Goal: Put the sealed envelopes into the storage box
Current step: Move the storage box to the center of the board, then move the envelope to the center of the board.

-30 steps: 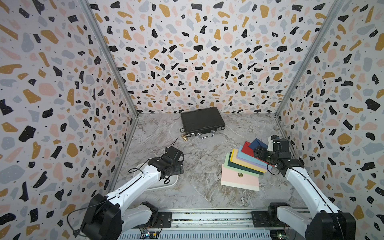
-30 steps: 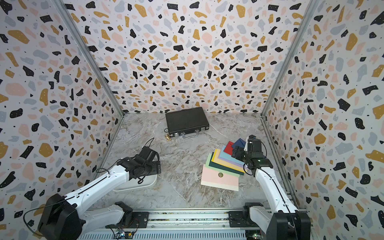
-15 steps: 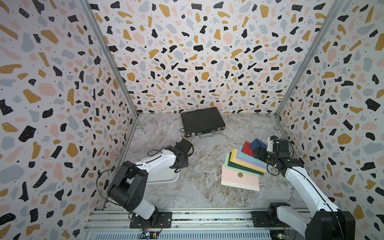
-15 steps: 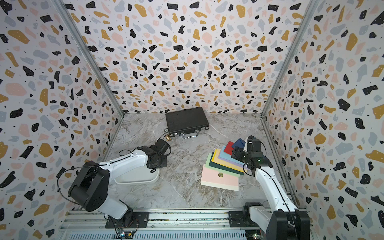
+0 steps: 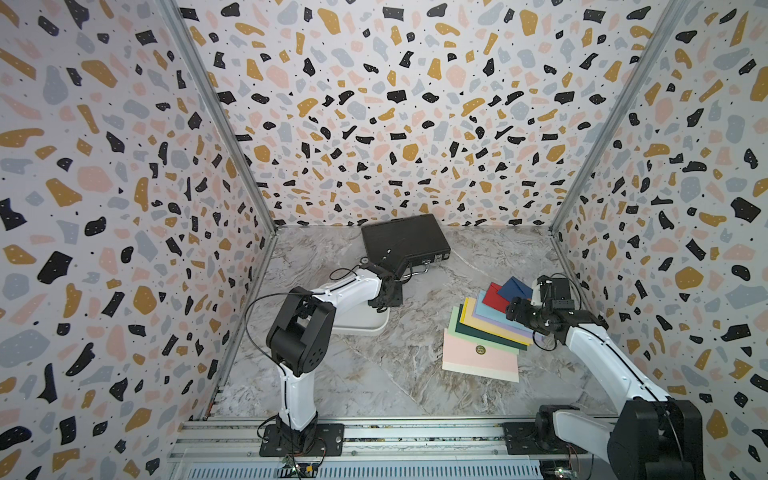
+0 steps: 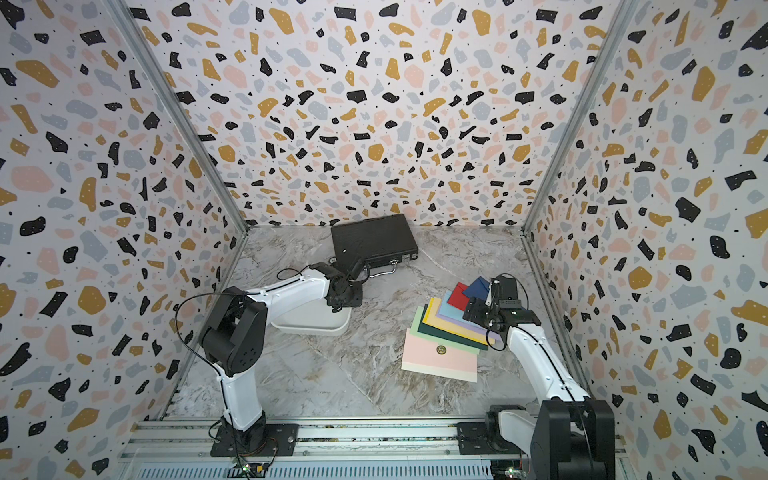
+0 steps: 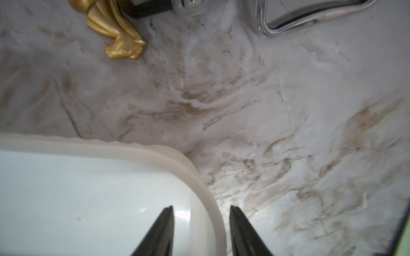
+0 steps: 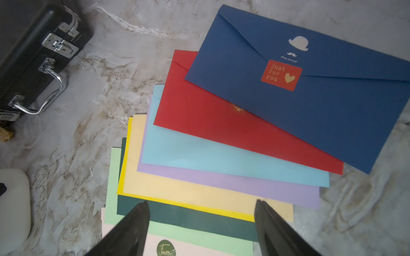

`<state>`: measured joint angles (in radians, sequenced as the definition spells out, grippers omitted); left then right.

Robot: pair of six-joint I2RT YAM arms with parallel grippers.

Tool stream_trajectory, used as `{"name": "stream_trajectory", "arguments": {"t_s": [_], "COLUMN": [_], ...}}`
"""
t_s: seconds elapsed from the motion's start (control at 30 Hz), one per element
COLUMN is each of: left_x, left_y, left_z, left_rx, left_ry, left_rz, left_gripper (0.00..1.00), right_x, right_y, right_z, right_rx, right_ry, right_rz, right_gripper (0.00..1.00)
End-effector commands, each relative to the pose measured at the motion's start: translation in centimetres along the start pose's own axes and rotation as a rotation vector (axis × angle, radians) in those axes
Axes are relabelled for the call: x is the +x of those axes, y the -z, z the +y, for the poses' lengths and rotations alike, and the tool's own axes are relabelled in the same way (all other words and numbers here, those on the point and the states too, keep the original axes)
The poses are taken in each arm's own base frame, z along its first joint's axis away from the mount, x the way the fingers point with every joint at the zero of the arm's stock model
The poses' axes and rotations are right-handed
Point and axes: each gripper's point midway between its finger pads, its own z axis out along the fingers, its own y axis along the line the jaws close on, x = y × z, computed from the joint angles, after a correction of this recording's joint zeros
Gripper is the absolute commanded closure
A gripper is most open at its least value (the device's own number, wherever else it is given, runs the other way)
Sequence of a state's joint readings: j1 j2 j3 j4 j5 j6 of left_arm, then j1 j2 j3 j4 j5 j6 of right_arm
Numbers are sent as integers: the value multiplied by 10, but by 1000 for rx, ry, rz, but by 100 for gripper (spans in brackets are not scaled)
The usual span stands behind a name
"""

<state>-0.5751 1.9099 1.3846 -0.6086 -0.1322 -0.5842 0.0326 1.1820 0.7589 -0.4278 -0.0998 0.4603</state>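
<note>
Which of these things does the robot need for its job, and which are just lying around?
For the job:
- sealed envelopes, fanned out on the table
- white storage box

Just lying about:
- black briefcase
- small gold figurine beside it

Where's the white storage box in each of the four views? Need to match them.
Top view: storage box, left of centre, half hidden under the left arm.
Top view: same spot, under that arm.
Left wrist: close up, its rounded corner rim between the fingertips of the left gripper.
Right wrist: only a white corner at the picture's edge.
Shared landmark: black briefcase behind the box; its chrome handle shows in all four.
</note>
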Motion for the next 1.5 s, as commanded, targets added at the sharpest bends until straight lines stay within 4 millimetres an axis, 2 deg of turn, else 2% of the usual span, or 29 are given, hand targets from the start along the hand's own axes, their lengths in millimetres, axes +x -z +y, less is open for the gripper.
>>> {"name": "stream_trajectory", "arguments": {"t_s": [0.0, 0.07, 0.17, 0.27, 0.4, 0.5, 0.6, 0.77, 0.83, 0.93, 1.1, 1.2, 1.27, 1.33, 1.47], "left_x": [-3, -3, 9, 34, 71, 90, 100, 104, 104, 104, 107, 108, 109, 111, 114], "left_y": [30, 52, 81, 99, 110, 117, 122, 124, 122, 117, 109, 104, 100, 96, 89], "left_z": [-9, -7, 1, 4, 8, 14, 18, 21, 19, 14, 0, -7, -9, -11, -17], "left_rx": [62, 89, 127, 211, 312, 350, 379, 380, 387, 397, 465, 502, 511, 523, 555], "left_ry": [-3, -7, -13, -22, -40, -44, -40, -51, -51, -53, -36, -22, -16, -7, 17], "left_rz": [-25, -53, -78, -77, -39, -37, -53, -57, -55, -32, -4, 4, 13, 24, 41], "left_gripper": [35, 27, 23, 23, 23, 23, 22, 22, 22, 21, 21, 21, 21, 21, 21], "right_x": [-22, -30, -47, -67, -81, -80, -73, -52, -38, -18, 26, 50, 56, 51, 27], "right_y": [3, -6, -22, -45, -81, -111, -137, -157, -156, -145, -115, -96, -84, -73, -72], "right_z": [-6, -9, -18, -23, -24, -25, -22, -4, 9, 39, 106, 134, 149, 151, 125], "right_rx": [77, 115, 214, 284, 310, 314, 291, 186, 142, 93, -38, -84, -145, -156, -15], "right_ry": [6, -1, 0, -6, -17, -22, -23, -30, -15, 60, 207, 317, 350, 368, 423], "right_rz": [-21, -2, 39, 88, 162, 245, 327, 443, 492, 518, 558, 586, 581, 553, 448], "right_gripper": [20, 20, 20, 19, 19, 19, 21, 27, 30, 31, 31, 31, 31, 30, 28]}}
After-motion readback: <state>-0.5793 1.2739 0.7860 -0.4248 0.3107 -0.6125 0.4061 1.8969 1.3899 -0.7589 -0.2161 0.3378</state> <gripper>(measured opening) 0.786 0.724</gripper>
